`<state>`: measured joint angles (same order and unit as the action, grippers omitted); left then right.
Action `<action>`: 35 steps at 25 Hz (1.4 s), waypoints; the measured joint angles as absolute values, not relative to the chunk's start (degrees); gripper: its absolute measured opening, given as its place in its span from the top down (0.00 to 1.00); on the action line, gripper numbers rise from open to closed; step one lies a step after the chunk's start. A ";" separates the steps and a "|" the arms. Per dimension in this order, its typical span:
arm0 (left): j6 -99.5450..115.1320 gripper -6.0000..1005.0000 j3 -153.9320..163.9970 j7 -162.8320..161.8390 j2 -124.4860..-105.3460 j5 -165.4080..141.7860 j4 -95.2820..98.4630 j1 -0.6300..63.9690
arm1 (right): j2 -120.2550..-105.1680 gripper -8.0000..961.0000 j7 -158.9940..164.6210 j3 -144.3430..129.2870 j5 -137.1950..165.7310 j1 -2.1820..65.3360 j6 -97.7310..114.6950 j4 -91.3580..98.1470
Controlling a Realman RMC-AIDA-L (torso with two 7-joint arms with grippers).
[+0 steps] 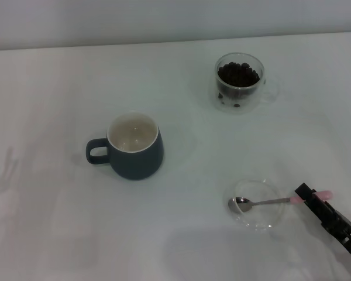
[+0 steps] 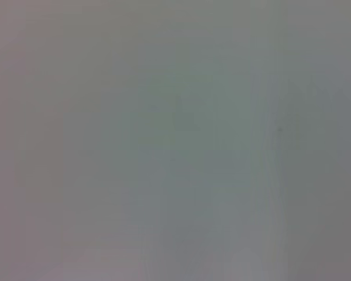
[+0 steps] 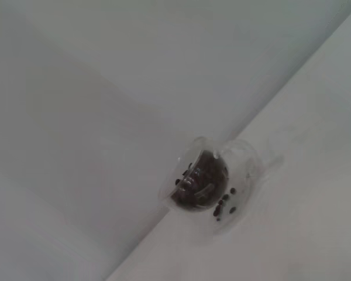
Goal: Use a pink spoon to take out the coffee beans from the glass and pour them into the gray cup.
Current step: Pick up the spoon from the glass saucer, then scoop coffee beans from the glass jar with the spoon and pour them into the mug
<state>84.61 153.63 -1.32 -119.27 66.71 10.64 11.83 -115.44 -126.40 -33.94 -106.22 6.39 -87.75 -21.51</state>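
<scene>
I work at a plain white desk [image 1: 58, 234] that runs back to a pale wall [image 1: 105, 20] along its far edge. My right gripper [image 1: 313, 198] reaches in from the near right corner, a black arm ending at the pink handle of the spoon [image 1: 263, 202]; its fingers are still open, only closing around that handle, with the pink tip showing just past them. The spoon lies roughly level, its metal bowl resting in a clear saucer [image 1: 256, 205] near the desk's near right edge. The glass [image 1: 238, 82] stands toward the far right corner, well apart from the saucer, with a heap of beans [image 1: 238, 73] inside and a few loose ones lower between its walls. My right wrist camera sees the same glass [image 3: 207, 184] and its beans [image 3: 199, 181] against the line where desk meets wall. The cup [image 1: 134, 146] sits upright near the middle of the desk, handle toward the left edge, its cream inside bare. My left gripper is out of sight, its wrist camera giving only a flat grey field.
</scene>
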 joint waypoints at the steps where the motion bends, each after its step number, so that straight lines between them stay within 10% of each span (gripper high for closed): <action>1: 84.58 0.17 153.63 -1.32 -119.27 66.71 10.64 11.90 | -115.42 0.29 -126.17 -33.94 -106.13 6.47 -87.78 -21.49; 19: 84.45 0.17 153.51 -1.32 -119.18 66.84 10.30 13.13 | -115.40 0.81 -121.95 -33.79 -105.14 6.90 -87.94 -20.16; 35: 84.47 0.17 153.28 -1.32 -119.20 67.16 10.28 13.26 | -115.04 0.83 -107.57 -33.47 -104.65 8.17 -91.84 -7.12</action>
